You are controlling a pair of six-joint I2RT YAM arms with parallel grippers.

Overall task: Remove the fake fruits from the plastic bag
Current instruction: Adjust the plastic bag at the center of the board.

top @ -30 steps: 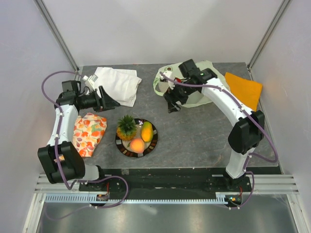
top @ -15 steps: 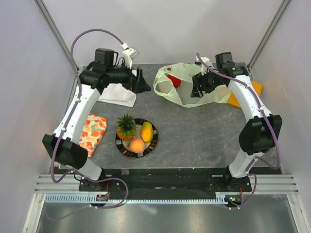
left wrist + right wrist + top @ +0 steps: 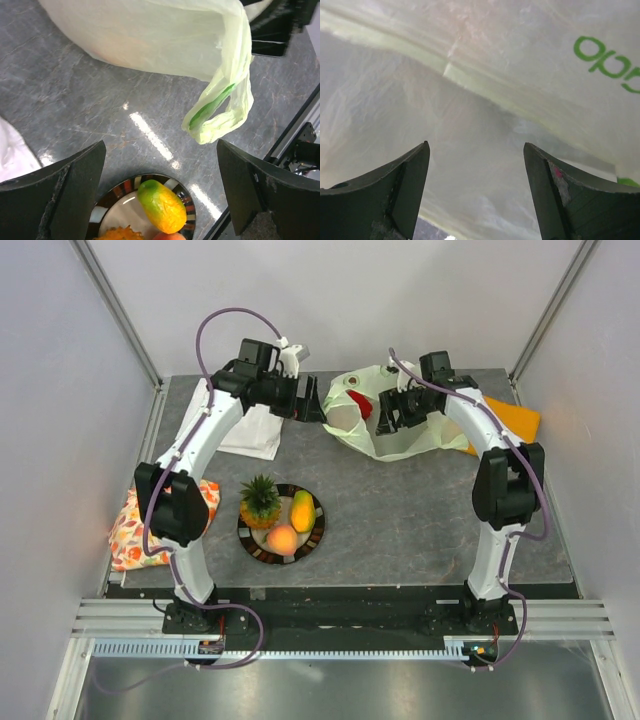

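Observation:
The pale-green plastic bag (image 3: pixel 405 435) lies at the back of the table, mouth to the left, with a glossy red pepper-like fruit (image 3: pixel 362 406) inside the opening. My right gripper (image 3: pixel 388 418) is open over the bag; in its wrist view the bag (image 3: pixel 485 75) fills the frame between the jaws (image 3: pixel 476 145). My left gripper (image 3: pixel 310 405) is open and empty just left of the bag's mouth. Its wrist view (image 3: pixel 161 145) shows the bag (image 3: pixel 150 35) and a handle loop (image 3: pixel 220 112). The pineapple (image 3: pixel 262 500), mango (image 3: pixel 301 510) and peach (image 3: pixel 282 538) sit on a striped plate (image 3: pixel 316 530). No banana shows.
A white folded cloth (image 3: pixel 248 428) lies at the back left, under my left arm. An orange-floral cloth (image 3: pixel 128 532) hangs at the table's left edge. A flat orange cloth (image 3: pixel 515 415) lies at the back right. The plate (image 3: pixel 186 212) and mango (image 3: pixel 161 206) show low in the left wrist view.
My left arm has swung right from the white cloth to the bag's mouth. My right gripper has moved a little right over the bag. The floral cloth has not moved.

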